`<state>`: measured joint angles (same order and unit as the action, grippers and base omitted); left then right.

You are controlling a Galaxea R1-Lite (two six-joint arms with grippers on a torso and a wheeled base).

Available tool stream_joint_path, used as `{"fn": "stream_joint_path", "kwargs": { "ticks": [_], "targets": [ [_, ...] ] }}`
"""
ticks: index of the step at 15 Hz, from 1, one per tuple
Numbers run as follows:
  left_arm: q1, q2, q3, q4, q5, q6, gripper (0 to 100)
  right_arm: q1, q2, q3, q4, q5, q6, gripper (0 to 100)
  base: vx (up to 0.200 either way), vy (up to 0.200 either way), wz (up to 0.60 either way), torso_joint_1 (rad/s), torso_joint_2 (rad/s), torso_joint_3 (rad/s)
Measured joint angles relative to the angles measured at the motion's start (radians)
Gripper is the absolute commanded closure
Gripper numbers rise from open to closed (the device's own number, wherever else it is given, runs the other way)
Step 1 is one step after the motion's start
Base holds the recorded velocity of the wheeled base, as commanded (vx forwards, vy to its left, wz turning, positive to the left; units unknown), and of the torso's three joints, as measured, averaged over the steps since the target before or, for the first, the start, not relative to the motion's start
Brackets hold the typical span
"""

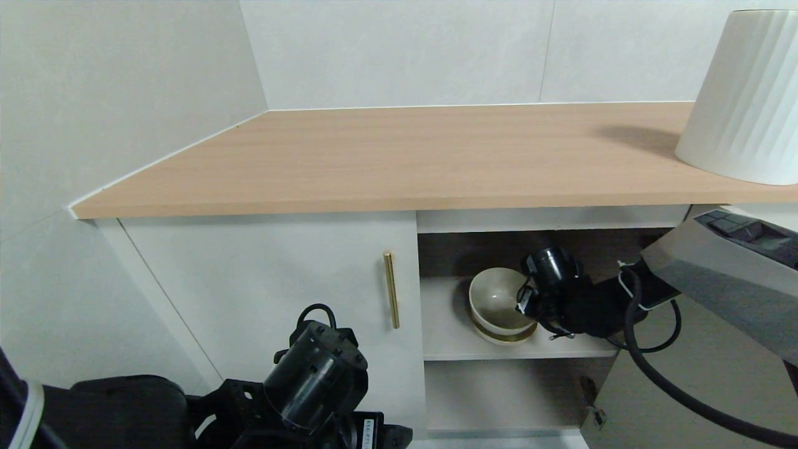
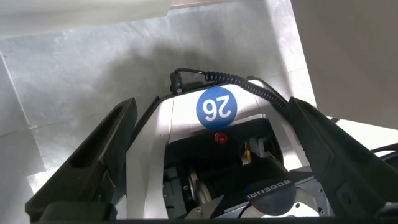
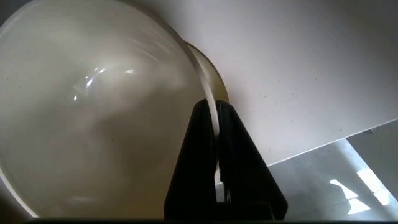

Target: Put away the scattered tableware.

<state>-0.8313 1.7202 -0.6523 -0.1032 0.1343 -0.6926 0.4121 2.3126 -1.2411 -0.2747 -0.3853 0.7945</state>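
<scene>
Cream-coloured bowl point(image 1: 499, 302) sits inside the open cabinet point(image 1: 280, 280), on its upper shelf point(image 1: 449, 340). It is tilted, with its mouth turned outward, and rests on a darker-rimmed dish point(image 1: 506, 337) beneath it. The right end effector point(image 3: 215, 134) is closed tight on the bowl's rim, one finger inside and one outside. The bowl has therefore reached its storage place but has not been let go.

The left end effector point(image 2: 211, 174) is low in front of the closed door, with its fingers spread wide and nothing between them.

My judgement is that this placement is nearly done. What is left is to settle the bowl flat into the dish, open the fingers, and draw the arm back out of the cabinet. The wooden surface point(image 1: 405, 156) above carries a white ribbed object point(image 1: 742, 93) at its right end. I cannot tell whether more tableware waits elsewhere.
</scene>
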Motion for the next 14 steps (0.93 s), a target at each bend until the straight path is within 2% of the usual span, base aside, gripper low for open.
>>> {"fn": "stream_joint_path", "kwargs": {
  "ticks": [1, 2, 8, 10, 12, 14],
  "targets": [
    [0.000, 0.001, 0.000, -0.001, 0.000, 0.000, 0, 0.000, 0.001, 0.000, 0.000, 0.000, 0.000, 100, 0.000, 0.000, 0.00, 0.000, 0.00, 0.000],
    [0.000, 0.001, -0.001, 0.000, 0.000, 0.000, 0, 0.000, 0.002, 0.000, 0.000, 0.000, 0.000, 0, 0.000, 0.000, 0.00, 0.000, 0.00, 0.000],
    [0.001, 0.000, -0.003, -0.002, 0.002, 0.001, 0, 0.000, -0.002, 0.009, 0.002, 0.000, 0.001, 0, 0.000, 0.000, 0.00, 0.000, 0.00, 0.000],
    [0.008, -0.010, -0.004, -0.004, 0.023, 0.007, 0, 0.000, -0.019, 0.023, 0.009, 0.003, -0.006, 0, 0.000, 0.000, 0.00, 0.000, 0.00, 0.000],
    [0.025, -0.037, -0.003, -0.002, 0.065, 0.048, 0, 0.011, -0.082, 0.079, 0.013, 0.024, -0.068, 0, 0.000, 0.000, 0.00, 0.000, 0.00, 0.000],
    [0.061, -0.090, 0.020, 0.006, 0.086, 0.122, 0, 0.029, -0.191, 0.221, 0.013, 0.100, -0.220, 0, 0.000, 0.000, 0.00, 0.000, 0.00, 0.000]
  ]
}}
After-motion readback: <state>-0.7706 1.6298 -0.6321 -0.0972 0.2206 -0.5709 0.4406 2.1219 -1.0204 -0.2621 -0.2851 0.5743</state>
